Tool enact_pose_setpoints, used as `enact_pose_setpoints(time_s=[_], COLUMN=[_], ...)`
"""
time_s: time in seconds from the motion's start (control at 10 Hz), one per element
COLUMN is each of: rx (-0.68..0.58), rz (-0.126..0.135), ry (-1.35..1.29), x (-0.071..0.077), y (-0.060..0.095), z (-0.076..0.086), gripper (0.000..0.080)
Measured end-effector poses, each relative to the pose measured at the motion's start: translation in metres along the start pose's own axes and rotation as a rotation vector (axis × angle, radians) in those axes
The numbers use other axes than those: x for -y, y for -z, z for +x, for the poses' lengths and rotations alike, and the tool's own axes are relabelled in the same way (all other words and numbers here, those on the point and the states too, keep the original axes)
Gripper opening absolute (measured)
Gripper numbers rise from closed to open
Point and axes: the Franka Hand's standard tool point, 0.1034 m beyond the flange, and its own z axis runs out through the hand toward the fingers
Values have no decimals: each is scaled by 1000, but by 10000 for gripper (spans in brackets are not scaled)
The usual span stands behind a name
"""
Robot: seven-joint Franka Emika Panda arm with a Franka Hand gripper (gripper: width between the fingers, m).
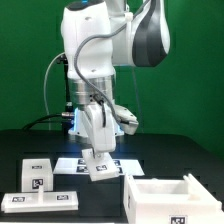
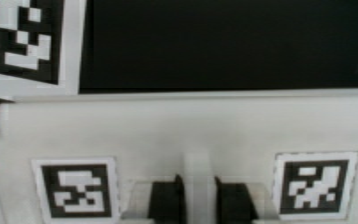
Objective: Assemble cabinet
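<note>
Right now my end effector [image 2: 194,196] is pinched nearly closed on a thin white panel [image 2: 194,130] above the counter [image 1: 100,205]; the cabinet box [image 1: 163,195] sits well apart, exterior view's right. That narrow edge grip could let the panel pivot or slip.

Hand [image 2: 195,198] clamped on white panel [image 2: 194,125] — two tags [image 2: 76,188], black table [image 2: 211,45]

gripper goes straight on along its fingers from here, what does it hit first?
The white panel directly under the shut gripper. The fingertips are on it. They already touch it.
</note>
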Motion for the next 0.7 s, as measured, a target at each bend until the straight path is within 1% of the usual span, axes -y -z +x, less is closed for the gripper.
enact_pose_setpoints(time_s=[0.1, 0.2, 0.3, 0.4, 0.5, 0.6, 0.7], rx=[9, -2, -1, -27, -89, -119, -127], rz=[-3, -12, -15, -17, -18, -23, -29], ry=[-39, -73, -58, -81, -77, -58, -61], x=[3, 4, 6, 6, 9, 10, 10], y=[8, 8, 7, 6, 4, 2, -1], z=[-23, -47, -57, -54, -62, -71, -77], gripper=[66, 66, 66, 66, 66, 66, 66])
